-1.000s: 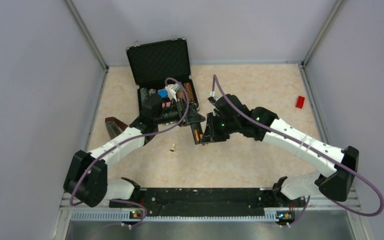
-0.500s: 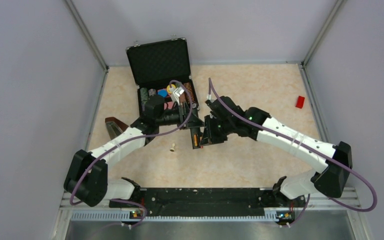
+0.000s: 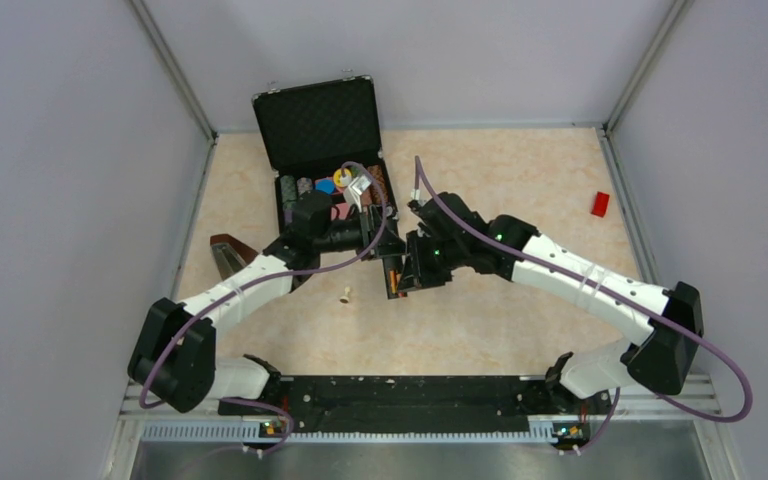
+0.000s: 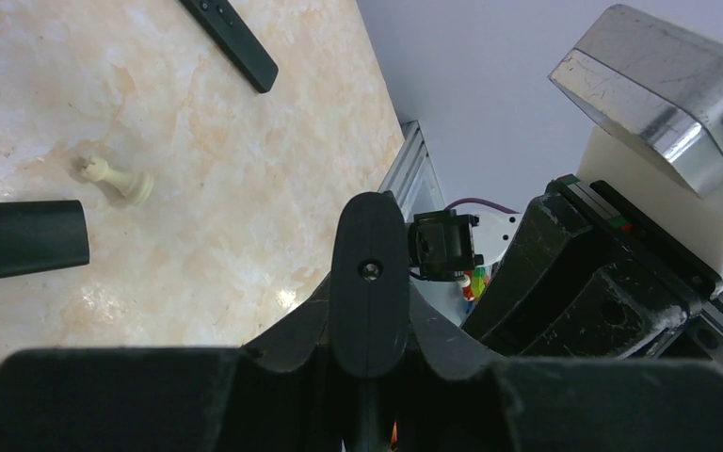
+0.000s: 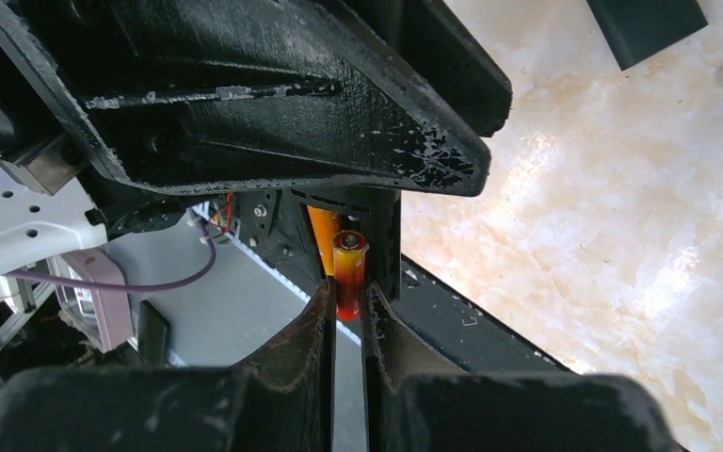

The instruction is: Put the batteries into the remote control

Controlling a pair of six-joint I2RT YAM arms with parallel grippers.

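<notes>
In the top view, both arms reach to the middle of the bench, and their tips meet there. The left end effector is closed on the remote control and holds it above the bench. An orange strip shows in the open back of the remote. The right end effector stands just beside the remote, on its right side. Behind them lies an open black case with small coloured pieces inside. A cream pawn lies near the left arm, and a red block lies well apart at the right.

In the left wrist view, a narrow black part is clamped between the fingers and is seen from its edge. The pawn lies on its side between a plain black bar and a slim black bar. The wrist of the right arm fills the right side.

In the right wrist view, the right end effector is narrow. Its fingers pinch a red-orange battery by one end. The free end of the battery points to the open compartment of the remote. Whether it already touches the remote cannot be told. Just beside it, a second battery sits inside the compartment. The body of the left end effector covers the upper part of this view.
</notes>
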